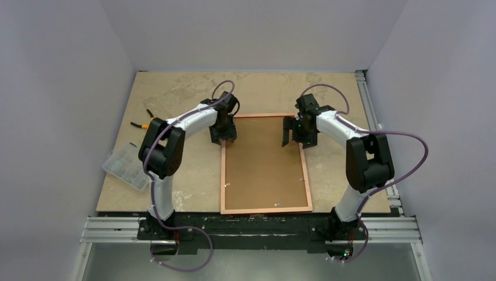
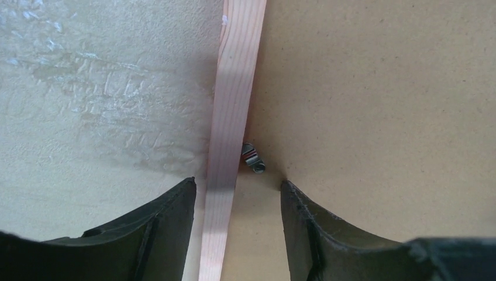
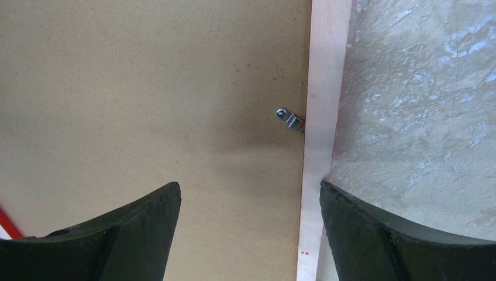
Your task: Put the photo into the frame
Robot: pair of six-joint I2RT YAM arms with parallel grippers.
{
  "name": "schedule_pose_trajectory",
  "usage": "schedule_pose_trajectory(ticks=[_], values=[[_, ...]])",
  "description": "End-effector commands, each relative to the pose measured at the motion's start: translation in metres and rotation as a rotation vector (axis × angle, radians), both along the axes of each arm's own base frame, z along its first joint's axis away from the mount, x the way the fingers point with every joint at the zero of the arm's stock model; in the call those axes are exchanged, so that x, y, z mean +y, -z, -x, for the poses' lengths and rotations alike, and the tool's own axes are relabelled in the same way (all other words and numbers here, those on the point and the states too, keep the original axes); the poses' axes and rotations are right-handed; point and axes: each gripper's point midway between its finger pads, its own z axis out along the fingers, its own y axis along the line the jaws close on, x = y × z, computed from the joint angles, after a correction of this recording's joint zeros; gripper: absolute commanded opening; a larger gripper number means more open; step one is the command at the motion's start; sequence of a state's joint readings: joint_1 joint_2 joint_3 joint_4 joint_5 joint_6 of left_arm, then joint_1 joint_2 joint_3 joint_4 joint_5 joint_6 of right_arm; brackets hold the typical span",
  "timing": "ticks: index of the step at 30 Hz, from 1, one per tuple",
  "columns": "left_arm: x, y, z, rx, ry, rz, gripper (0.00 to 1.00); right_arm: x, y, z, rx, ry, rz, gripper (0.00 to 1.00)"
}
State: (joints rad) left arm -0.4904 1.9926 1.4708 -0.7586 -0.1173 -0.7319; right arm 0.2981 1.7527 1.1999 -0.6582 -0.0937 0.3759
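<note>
The frame [image 1: 223,175] lies face down in the middle of the table, its pale wood back up. The plain brown backing board [image 1: 263,170] fills it. The photo is hidden. My left gripper [image 1: 224,140] is open and straddles the frame's left rail [image 2: 234,88] near the far corner, just short of a small metal tab [image 2: 253,158]; one finger is over the table, the other over the board [image 2: 380,105]. My right gripper [image 1: 298,140] is open and straddles the right rail [image 3: 327,70], with another metal tab [image 3: 289,119] ahead of it. Both grippers [image 2: 237,182] [image 3: 249,185] hold nothing.
A clear plastic parts box [image 1: 126,167] sits at the table's left edge. Pliers with yellow handles [image 1: 146,120] lie behind it. An aluminium rail [image 1: 368,99] runs along the table's right side. Grey walls close in the left, back and right.
</note>
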Motion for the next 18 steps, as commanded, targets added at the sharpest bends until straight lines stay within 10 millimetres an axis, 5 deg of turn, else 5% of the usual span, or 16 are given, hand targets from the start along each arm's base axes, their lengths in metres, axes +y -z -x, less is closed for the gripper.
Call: schedule_pose_trajectory(ticks=[1,18], values=[[0.007,0.005,-0.002,0.033,0.016,-0.037,0.52,0.008,0.004,0.007,0.018,-0.021,-0.044,0.86],[0.010,0.017,-0.025,0.031,-0.049,0.076,0.54,0.012,0.013,0.013,0.047,-0.048,-0.068,0.85]])
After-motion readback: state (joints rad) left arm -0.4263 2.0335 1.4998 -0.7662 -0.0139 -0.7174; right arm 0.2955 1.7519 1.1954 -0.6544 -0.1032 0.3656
